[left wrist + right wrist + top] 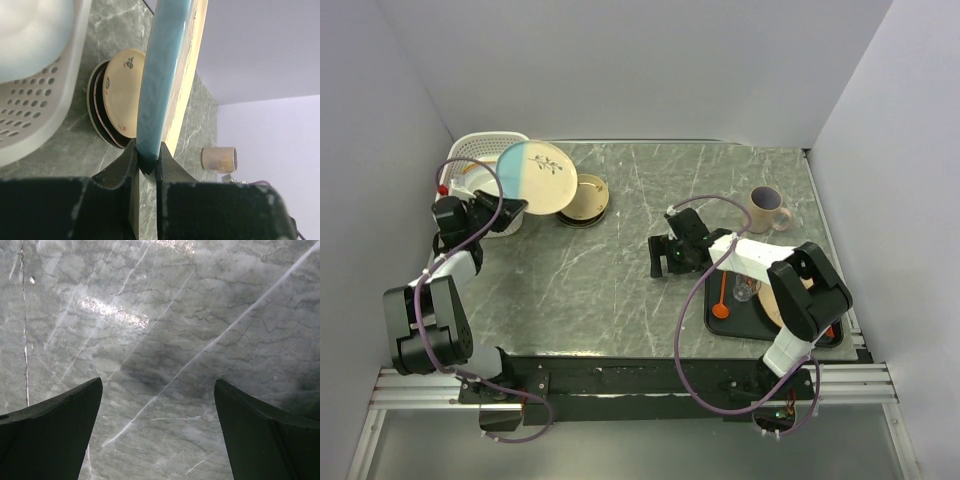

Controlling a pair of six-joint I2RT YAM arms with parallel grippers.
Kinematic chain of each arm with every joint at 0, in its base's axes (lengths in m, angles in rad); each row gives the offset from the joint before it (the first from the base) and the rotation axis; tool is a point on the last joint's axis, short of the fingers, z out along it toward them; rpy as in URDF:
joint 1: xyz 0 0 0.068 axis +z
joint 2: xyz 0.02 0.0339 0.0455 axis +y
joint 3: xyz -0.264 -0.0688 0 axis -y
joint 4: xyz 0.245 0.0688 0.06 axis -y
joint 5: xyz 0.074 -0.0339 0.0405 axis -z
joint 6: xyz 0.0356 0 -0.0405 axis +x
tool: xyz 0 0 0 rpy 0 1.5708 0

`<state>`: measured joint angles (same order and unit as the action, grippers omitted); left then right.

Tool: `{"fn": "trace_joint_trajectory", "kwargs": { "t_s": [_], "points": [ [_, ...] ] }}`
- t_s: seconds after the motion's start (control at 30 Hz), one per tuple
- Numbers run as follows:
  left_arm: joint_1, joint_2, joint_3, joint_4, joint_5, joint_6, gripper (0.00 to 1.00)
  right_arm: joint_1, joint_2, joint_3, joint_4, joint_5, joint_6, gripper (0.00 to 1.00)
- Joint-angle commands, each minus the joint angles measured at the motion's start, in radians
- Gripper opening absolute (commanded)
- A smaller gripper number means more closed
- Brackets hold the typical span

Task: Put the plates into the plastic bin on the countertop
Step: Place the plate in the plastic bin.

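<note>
My left claw [149, 167] is squeezed tight on just the thin rim of the blue-and-cream plate [537, 176], right by the bin [480, 140] at the countertop's [620, 290] far left corner, so it might slip out and crack.

- Right gripper [157, 385] hangs over the countertop [165, 310], dark fingers [50, 440] spread wide.
- Between them, only grey-green marble with thin white veins.
- A glare patch [112, 312] gleams ahead of the gripper, with a soft shadow [150, 372] nearer its fingertips.
</note>
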<state>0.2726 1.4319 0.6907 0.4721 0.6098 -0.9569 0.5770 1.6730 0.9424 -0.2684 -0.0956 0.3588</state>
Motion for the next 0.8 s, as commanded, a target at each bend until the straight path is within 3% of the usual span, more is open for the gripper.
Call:
{"fn": "trace_joint_trajectory", "kwargs": {
  "t_s": [0.0,0.77],
  "points": [
    [0.028,-0.018,0.056,0.226,0.018,-0.051,0.01,-0.012,0.017,0.019,0.014,0.007,-0.001,1.00],
    [0.195,0.007,-0.003,0.321,-0.036,-0.129,0.01,-0.017,-0.033,0.024,0.005,-0.006,-0.003,1.00]
  ]
}}
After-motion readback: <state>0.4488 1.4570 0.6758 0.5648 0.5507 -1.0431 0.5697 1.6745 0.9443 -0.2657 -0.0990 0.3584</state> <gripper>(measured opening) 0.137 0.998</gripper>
